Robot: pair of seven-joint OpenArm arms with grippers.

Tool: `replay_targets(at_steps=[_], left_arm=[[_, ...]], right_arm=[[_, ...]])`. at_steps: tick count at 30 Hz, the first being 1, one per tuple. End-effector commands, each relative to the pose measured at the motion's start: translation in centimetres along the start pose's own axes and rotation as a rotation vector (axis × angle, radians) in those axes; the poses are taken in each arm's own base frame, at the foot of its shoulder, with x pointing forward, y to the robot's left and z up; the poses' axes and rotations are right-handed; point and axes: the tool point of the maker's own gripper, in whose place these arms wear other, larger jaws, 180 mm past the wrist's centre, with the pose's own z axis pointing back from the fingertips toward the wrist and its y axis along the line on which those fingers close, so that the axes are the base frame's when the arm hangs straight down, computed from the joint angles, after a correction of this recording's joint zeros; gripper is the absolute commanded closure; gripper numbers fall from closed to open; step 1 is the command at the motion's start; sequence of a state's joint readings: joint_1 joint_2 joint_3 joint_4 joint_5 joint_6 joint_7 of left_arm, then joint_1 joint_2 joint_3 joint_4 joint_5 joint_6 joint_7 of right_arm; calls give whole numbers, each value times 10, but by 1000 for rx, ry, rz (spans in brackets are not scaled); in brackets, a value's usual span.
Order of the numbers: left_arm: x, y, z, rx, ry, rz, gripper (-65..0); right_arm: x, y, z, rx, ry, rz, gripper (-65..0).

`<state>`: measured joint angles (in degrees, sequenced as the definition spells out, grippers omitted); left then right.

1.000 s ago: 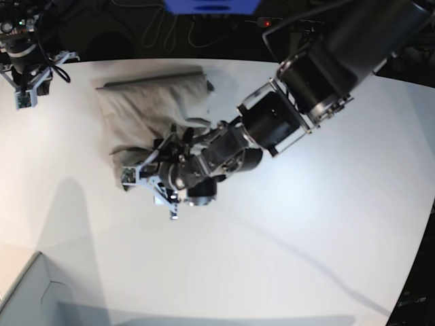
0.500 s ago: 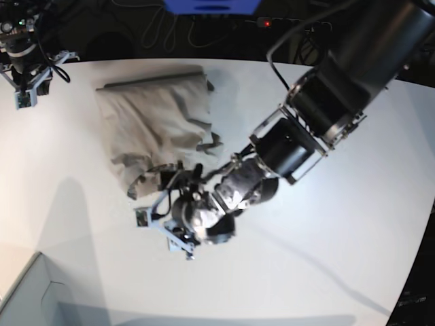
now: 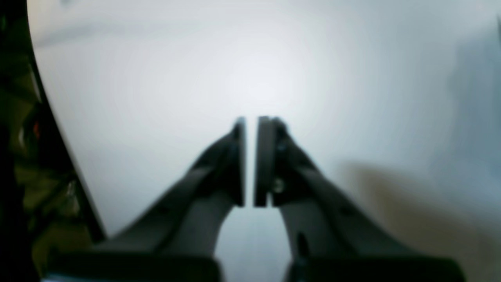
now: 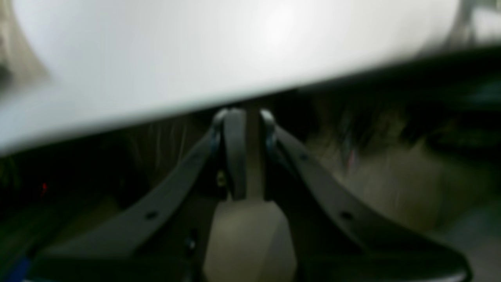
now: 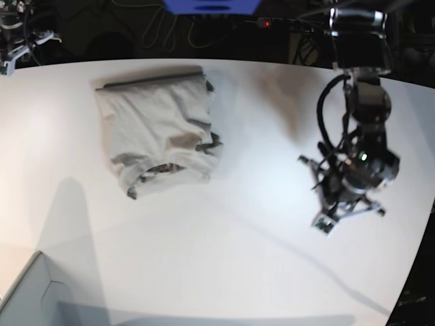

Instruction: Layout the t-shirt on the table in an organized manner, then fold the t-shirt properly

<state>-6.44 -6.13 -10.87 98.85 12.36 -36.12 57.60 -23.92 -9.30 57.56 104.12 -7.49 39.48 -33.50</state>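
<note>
The t-shirt [image 5: 158, 132] lies bunched in a rough rectangle on the far left part of the white table [image 5: 224, 244], its lower hem rumpled. My left gripper [image 5: 343, 204] hovers over bare table at the right, far from the shirt. In the left wrist view its fingertips [image 3: 250, 121] are drawn together with only a sliver between them and nothing held. My right gripper [image 4: 248, 117] hangs just off the table's edge, jaws close together and holding nothing. In the base view only a bit of the right arm [image 5: 12, 42] shows at the top left corner.
A pale box corner [image 5: 27, 299] pokes in at the bottom left. Cables and a blue object [image 5: 211, 5] lie beyond the table's curved far edge. A faint dark line runs across the table's lower right.
My left gripper has let go of the shirt's lower edge, swung across to the table's right side and closed. The right arm has pulled back toward the top left corner.
</note>
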Motion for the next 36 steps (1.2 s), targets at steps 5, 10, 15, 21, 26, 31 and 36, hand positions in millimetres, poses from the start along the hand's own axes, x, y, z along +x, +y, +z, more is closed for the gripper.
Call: replay_targets(at_steps=[5, 10, 15, 21, 26, 31, 36], left_arm=[[-120, 22, 62, 138, 224, 143, -12], [-271, -29, 111, 70, 569, 284, -10], [-358, -124, 111, -124, 632, 464, 0], [-393, -220, 81, -288, 569, 708, 0], [-399, -257, 40, -361, 569, 938, 0], [-380, -269, 16, -361, 505, 980, 0], [-363, -290, -1, -372, 529, 741, 0]], right_arm=[[-54, -1, -5, 29, 134, -52, -55], [-132, 38, -15, 156, 340, -130, -54], [-195, 83, -29, 334, 501, -135, -54], [-216, 140, -47, 508, 453, -161, -2], [-219, 165, -58, 506, 349, -157, 0], [-237, 147, -74, 310, 312, -94, 0], [-240, 132, -91, 199, 300, 71, 0]])
